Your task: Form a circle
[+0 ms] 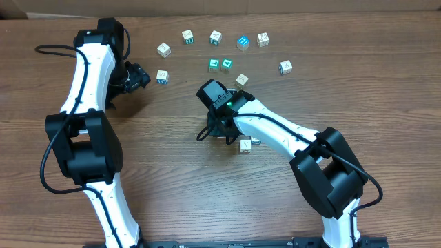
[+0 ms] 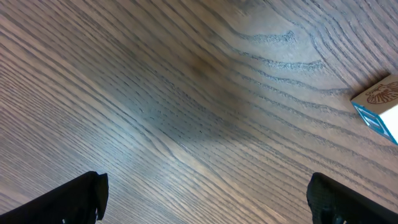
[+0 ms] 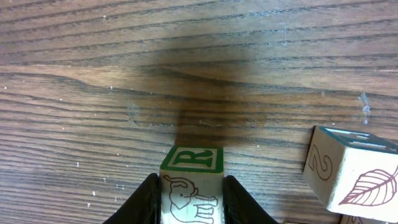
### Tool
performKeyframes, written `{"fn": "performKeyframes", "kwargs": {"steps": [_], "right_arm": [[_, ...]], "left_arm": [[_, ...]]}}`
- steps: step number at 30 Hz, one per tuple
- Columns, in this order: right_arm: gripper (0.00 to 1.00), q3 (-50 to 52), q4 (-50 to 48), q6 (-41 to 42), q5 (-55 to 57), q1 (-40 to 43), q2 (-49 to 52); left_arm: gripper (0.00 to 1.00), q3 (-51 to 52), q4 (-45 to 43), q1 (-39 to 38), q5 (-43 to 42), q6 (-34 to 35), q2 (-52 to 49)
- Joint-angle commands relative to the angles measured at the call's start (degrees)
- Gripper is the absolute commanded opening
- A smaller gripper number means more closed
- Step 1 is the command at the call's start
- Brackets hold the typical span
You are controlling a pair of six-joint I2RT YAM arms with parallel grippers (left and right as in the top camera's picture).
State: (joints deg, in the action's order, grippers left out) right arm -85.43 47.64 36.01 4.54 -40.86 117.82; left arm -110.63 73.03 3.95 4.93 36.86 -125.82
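Note:
Small whitish cubes with coloured marks lie scattered in a loose arc across the far side of the table, such as one [image 1: 187, 36] and another [image 1: 243, 43]; no circle of cubes is in view. My right gripper [image 3: 191, 182] is shut on a cube [image 3: 191, 168] with a green R on top and an elephant on its near face. Both fingers press its sides. From overhead that gripper [image 1: 224, 132] sits mid-table and the arm hides the held cube. My left gripper [image 2: 205, 199] is open over bare wood, with a blue-edged cube [image 2: 379, 102] at its right; overhead it [image 1: 138, 76] is beside that cube [image 1: 162, 76].
A cube with a 2 and a leaf [image 3: 348, 171] stands just right of the held cube, seen overhead [image 1: 245, 145] against the right arm. Two teal-faced cubes [image 1: 220, 65] and another cube [image 1: 242, 80] lie just beyond the right wrist. A black cable [image 1: 48, 49] trails at far left.

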Motion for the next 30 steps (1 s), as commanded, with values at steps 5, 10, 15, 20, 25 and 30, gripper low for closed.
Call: {"fn": "performKeyframes", "kwargs": {"steps": [5, 10, 15, 20, 25, 30], "right_arm": [[0.28, 0.4, 0.0, 0.0, 0.6, 0.2, 0.7], [0.28, 0.4, 0.0, 0.0, 0.6, 0.2, 0.7], [0.28, 0.4, 0.0, 0.0, 0.5, 0.2, 0.7], [0.33, 0.4, 0.0, 0.0, 0.5, 0.2, 0.7], [0.42, 0.4, 0.0, 0.0, 0.5, 0.2, 0.7], [0.47, 0.4, 0.0, 0.0, 0.5, 0.2, 0.8]], "left_arm": [[1.0, -1.0, 0.0, -0.2, 0.0, -0.9, -0.2], [1.0, -1.0, 0.0, -0.2, 0.0, -0.9, -0.2], [1.0, -0.9, 0.0, -0.2, 0.0, -0.9, -0.2], [0.99, -1.0, 0.0, -0.2, 0.0, -0.9, -0.2], [1.0, -1.0, 0.0, -0.2, 0.0, -0.9, -0.2], [1.0, -1.0, 0.0, -0.2, 0.0, -0.9, -0.2]]}}
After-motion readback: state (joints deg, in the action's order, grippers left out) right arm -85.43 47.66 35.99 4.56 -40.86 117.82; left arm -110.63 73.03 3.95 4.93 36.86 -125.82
